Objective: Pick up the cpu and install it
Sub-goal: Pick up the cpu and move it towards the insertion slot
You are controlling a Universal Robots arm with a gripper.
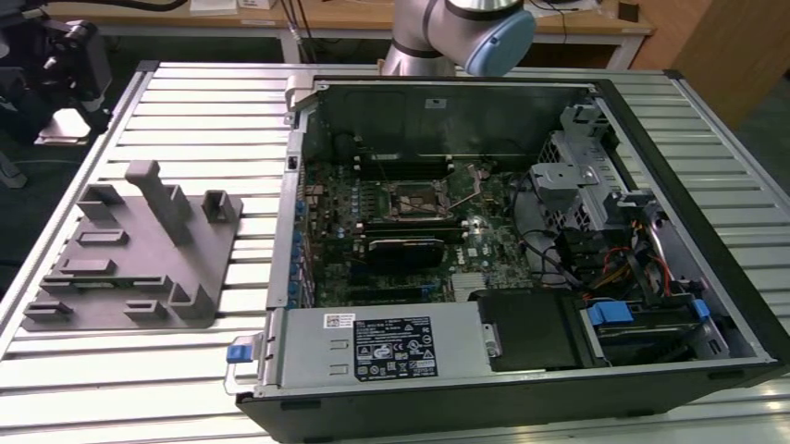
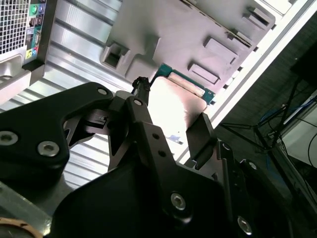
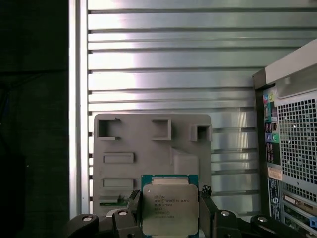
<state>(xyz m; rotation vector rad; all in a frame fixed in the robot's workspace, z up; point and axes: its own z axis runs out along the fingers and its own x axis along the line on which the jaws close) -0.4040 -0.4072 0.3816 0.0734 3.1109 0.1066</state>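
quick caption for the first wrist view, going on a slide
The hand holds the cpu above the grey parts fixture on the slatted metal table, computer case alongside.

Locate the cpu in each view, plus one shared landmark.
First wrist view: the cpu sits between the fingers of the end effector, silver top showing, before the grey tray.
Second wrist view: the cpu shows its green edge between the fingers, the grey tray behind.
Exterior view: the shared landmark, the grey tray, lies at the exterior view's left of the computer case.
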